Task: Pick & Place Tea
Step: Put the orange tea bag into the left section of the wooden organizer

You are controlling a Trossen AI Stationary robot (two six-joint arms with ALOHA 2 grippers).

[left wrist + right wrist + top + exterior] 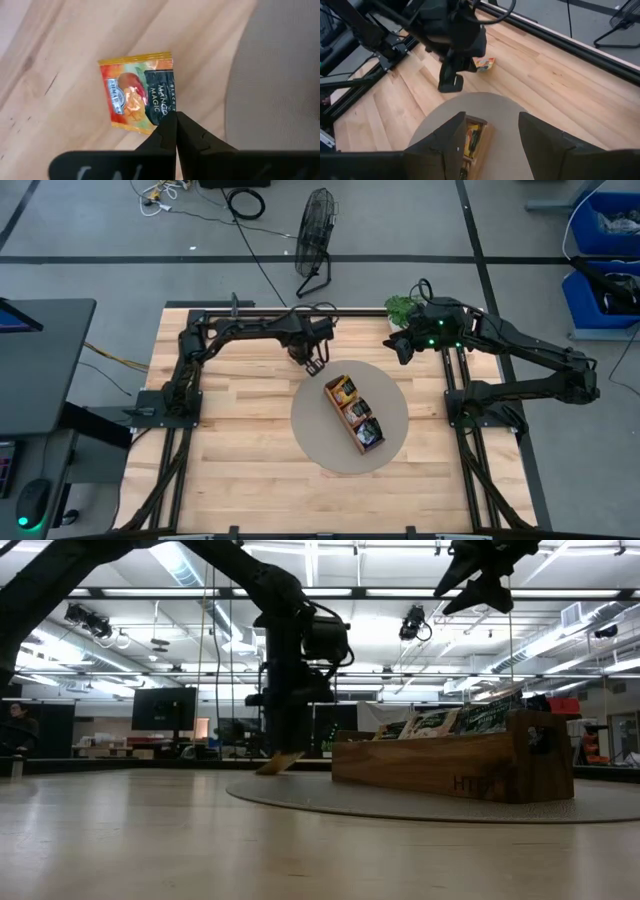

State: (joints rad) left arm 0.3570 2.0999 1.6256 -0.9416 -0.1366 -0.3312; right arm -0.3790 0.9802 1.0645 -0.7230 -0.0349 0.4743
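Left end effector [176, 119] pinching sachet [137, 92]

The orange-yellow tea sachet [138, 93], centre of the left wrist view, reads "MANGO MAGIC" and "BLACK" on its dark panel.

Wood tray [353, 416] on round mat [310, 430], fan [317, 225]

Both arms were matte black, built of angular jointed links with black cables looped along them. The right arm's wrist carried small green lights. Both grippers had flat, wedge-shaped black fingers.
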